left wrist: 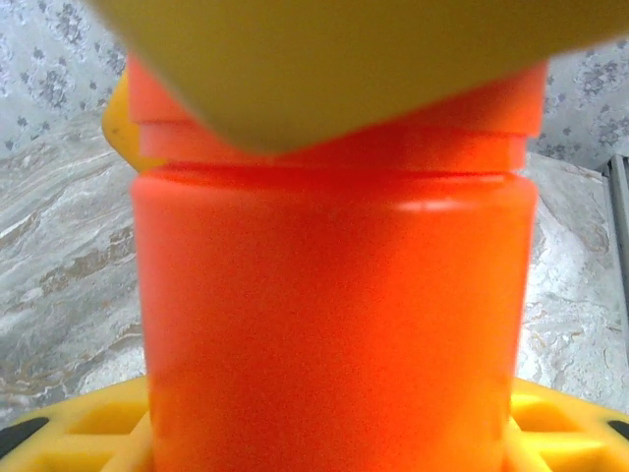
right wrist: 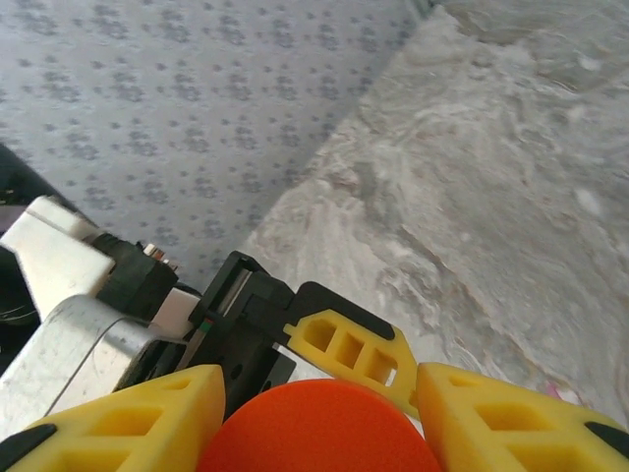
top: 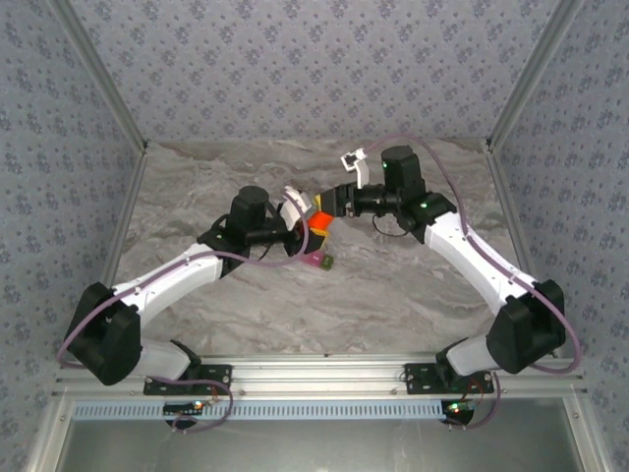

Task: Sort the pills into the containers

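Note:
An orange bottle [top: 318, 218] hangs above the table's middle, between both arms. My left gripper [top: 305, 234] is shut on its body, which fills the left wrist view [left wrist: 334, 324] above my yellow fingers [left wrist: 88, 433]. From the other side my right gripper [top: 331, 205] is opening around the bottle's orange cap [right wrist: 319, 428], a yellow fingertip [right wrist: 147, 418] on each side. The containers [top: 320, 261], a small joined pink and olive-green pair, stand on the table just below the bottle. The pills are hidden from view.
The grey marbled table [top: 393, 285] is walled in by patterned panels at the back and sides. A metal rail [top: 324, 369] carrying both arm bases runs along the near edge.

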